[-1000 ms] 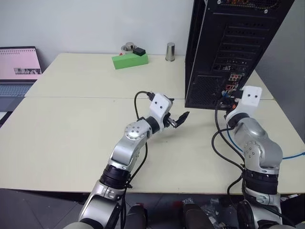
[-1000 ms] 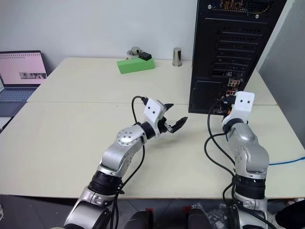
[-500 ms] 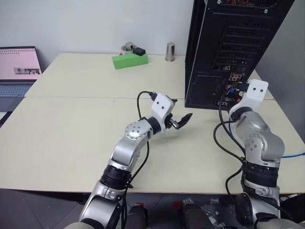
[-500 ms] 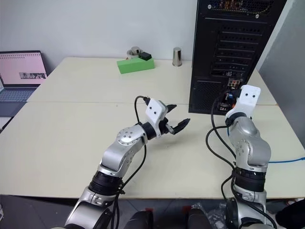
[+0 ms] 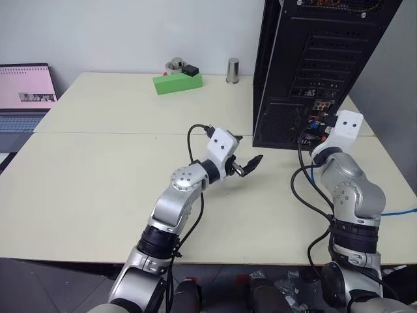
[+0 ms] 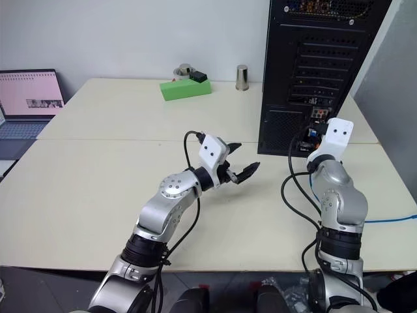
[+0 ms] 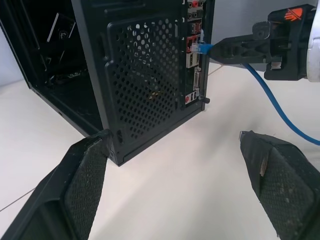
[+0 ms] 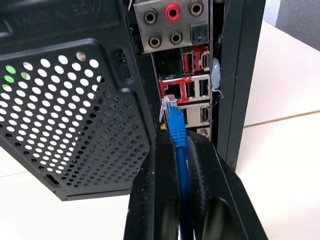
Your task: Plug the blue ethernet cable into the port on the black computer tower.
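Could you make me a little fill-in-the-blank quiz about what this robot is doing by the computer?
1. The right gripper is shut on the ____ ethernet cable.
2. The cable's plug is at the rear ports of the black computer ____.
3. The left gripper has its fingers ____ and holds nothing.
4. At the table's far edge lies a ____ box.

Missing words: blue; tower; open; green

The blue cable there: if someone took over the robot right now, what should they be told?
Right gripper: shut on the blue cable just behind its plug.
Left gripper: open, empty, above the table in front of the tower.
Plug tip is at the tower's rear sockets, by the red-framed port; whether it is seated cannot be told.
Left: push it home, then release.
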Controlling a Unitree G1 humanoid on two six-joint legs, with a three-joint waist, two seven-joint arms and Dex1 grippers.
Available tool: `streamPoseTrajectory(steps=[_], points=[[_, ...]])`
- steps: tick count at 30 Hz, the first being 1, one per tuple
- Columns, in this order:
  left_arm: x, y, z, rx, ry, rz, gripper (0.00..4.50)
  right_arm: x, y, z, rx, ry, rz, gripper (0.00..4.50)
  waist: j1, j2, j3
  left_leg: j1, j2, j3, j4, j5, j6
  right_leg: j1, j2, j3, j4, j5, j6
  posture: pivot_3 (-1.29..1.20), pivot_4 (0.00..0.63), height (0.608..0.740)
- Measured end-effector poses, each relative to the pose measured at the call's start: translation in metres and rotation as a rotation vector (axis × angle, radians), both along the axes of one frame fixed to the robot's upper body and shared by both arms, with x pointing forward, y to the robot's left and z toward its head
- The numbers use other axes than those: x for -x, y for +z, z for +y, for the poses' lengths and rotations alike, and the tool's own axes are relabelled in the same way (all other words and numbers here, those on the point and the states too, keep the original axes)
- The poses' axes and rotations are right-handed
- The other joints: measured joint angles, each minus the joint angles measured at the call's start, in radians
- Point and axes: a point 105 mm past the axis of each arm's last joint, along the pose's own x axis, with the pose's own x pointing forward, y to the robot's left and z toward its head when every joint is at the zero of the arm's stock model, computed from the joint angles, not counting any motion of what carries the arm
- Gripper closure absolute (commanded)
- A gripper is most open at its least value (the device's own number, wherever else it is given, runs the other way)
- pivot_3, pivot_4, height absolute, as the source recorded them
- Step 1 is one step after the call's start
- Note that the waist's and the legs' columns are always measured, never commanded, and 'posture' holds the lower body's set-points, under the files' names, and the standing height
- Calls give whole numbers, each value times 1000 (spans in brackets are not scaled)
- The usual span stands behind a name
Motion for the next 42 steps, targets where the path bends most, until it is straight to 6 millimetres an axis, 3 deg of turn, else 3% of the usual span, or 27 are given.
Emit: streamPoseTrajectory(steps=[5, 31, 42], points=[[0, 0, 0, -2, 1, -1, 185, -2, 10, 1, 8, 4, -36, 4500, 0, 0, 0, 0, 0, 0, 0, 0, 0, 0, 0, 0, 0, 0, 0, 0, 150, 740], [0, 0, 2, -6, 5, -3, 185, -3, 3, -1, 20, -3, -11, 4500, 0, 0, 0, 0, 0, 0, 0, 0, 0, 0, 0, 0, 0, 0, 0, 0, 150, 740], [0, -1, 2, -6, 6, -3, 185, 5, -4, -1, 20, -3, 16, 4500, 0, 0, 0, 0, 0, 0, -1, 0, 0, 0, 0, 0, -1, 0, 0, 0, 150, 740]])
